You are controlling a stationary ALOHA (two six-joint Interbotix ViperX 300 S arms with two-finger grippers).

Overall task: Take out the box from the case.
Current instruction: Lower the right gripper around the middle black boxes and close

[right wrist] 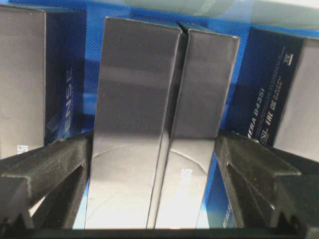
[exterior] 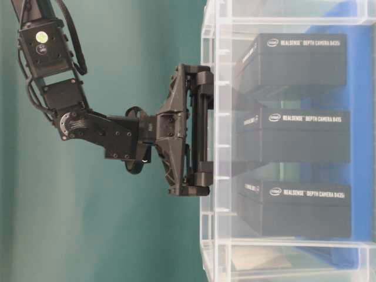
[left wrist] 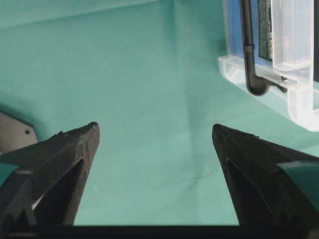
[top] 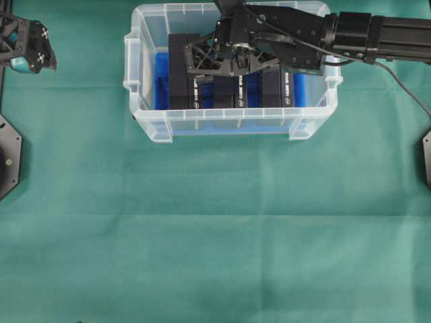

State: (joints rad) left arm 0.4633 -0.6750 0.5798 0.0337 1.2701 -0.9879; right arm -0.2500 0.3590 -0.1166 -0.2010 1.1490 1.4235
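Green cloth [top: 215, 235] spread flat across entire work surface, lightly creased.

Right gripper [right wrist: 152, 164]: jaws spread wide, lowered into the case [top: 138, 87], one finger [right wrist: 47, 169] on each outer side of a single black box [right wrist: 134, 99] standing on edge. Fingers just beside box faces; contact not determinable from wrist view. Nothing clamped. In overhead view, right gripper [top: 232, 64] positioned over middle of case, arm entering from upper right with black cable [top: 404, 81] trailing toward right edge.

Further black boxes [exterior: 294, 132] to either side of the bracketed box, printed with white depth-camera lettering, all standing on blue lining [top: 161, 81] of case floor. All boxes inside the case; none lifted clear of rim.

Case: clear plastic bin placed at upper centre of cloth, ribbed rim and side handles visible.

Left gripper [left wrist: 155, 137]: jaws fully apart, empty, held above bare cloth well apart from case, at upper left in overhead view [top: 30, 47]. Corner of case visible at top right of left wrist view.

Black mounting plates [top: 8, 155] at left and right table edges.
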